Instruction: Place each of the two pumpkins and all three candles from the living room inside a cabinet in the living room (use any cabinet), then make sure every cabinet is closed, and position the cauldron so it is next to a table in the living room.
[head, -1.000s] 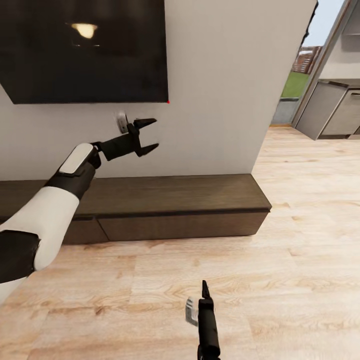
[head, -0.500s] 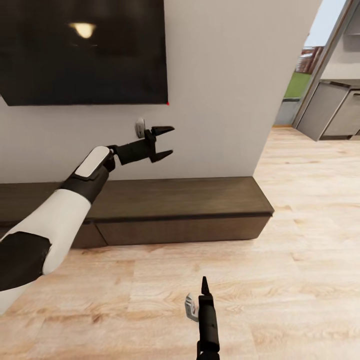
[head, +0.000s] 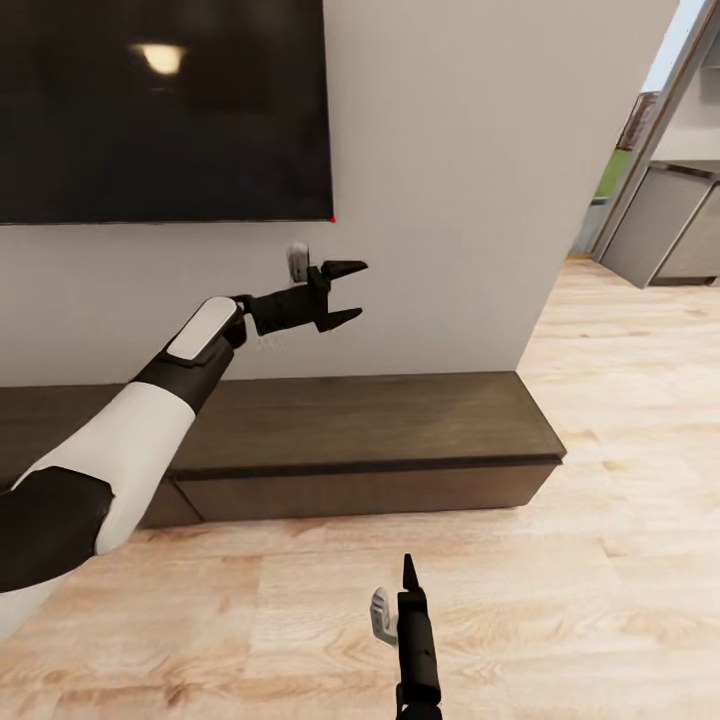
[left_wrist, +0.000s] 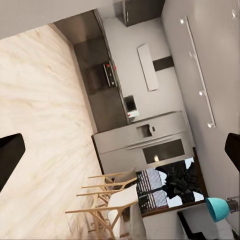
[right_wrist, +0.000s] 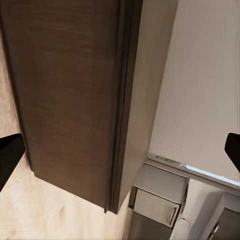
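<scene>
the long low dark brown wood-grain cabinet (head: 350, 440) runs along the foot of the pale wall (head: 450, 180), on the light wooden plank floor (head: 560, 600). a large black flat screen (head: 160, 110) hangs on the wall above the cabinet's left part. the left pincer (head: 345, 294) hovers over the cabinet, below the screen's right corner. the right pincer (head: 408, 580) is over the floor before the cabinet. grey kitchen units (head: 665, 220) stand far right, beyond the wall's end.

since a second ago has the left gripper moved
Yes. The left gripper has swung right along the wall, from under the TV to past its red-lit lower corner.
</scene>
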